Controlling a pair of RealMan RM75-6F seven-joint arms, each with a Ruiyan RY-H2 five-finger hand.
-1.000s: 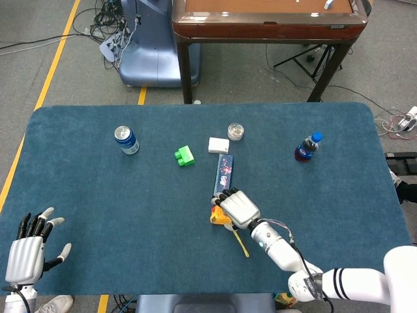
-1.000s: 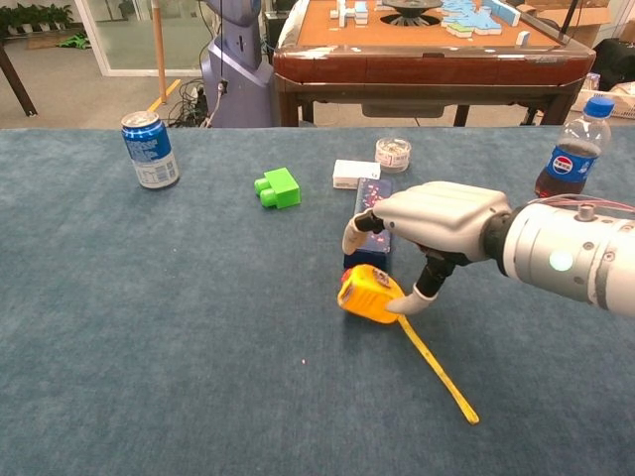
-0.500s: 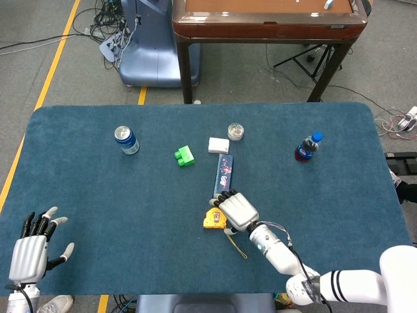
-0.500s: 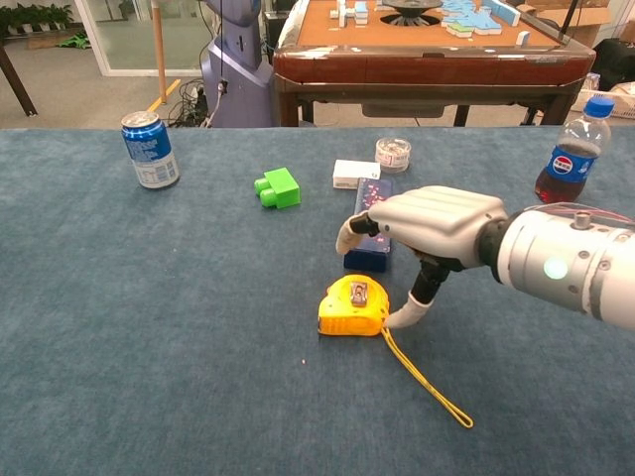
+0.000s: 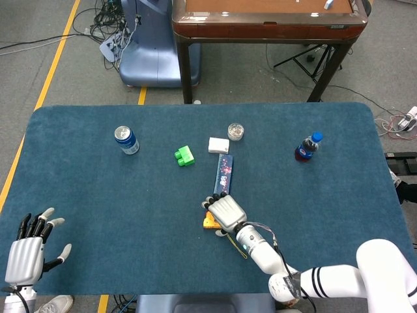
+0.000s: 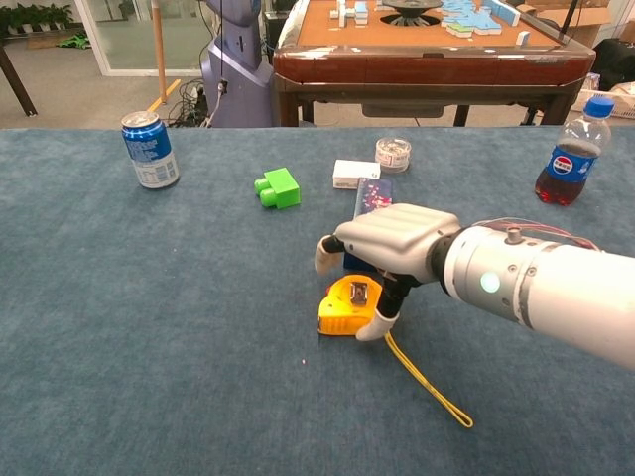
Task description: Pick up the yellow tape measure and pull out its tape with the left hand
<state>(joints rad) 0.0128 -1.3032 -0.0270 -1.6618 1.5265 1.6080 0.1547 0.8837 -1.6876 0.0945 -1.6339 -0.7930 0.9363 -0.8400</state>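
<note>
The tape measure (image 6: 349, 304) is lying on the blue table (image 6: 149, 327) near the middle, with its yellow wrist cord trailing out toward the robot. The right hand (image 6: 382, 246) is cupped over it, thumb down against its side, but I can't tell if it really has a grip. The left hand (image 5: 27, 251) sits well apart at the table's near corner, fingers spread, holding nothing. So by my reckoning the pickup isn't done and the left-hand pull is all still to do.

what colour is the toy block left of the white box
Bright green block; the chest view shows it best.
</note>
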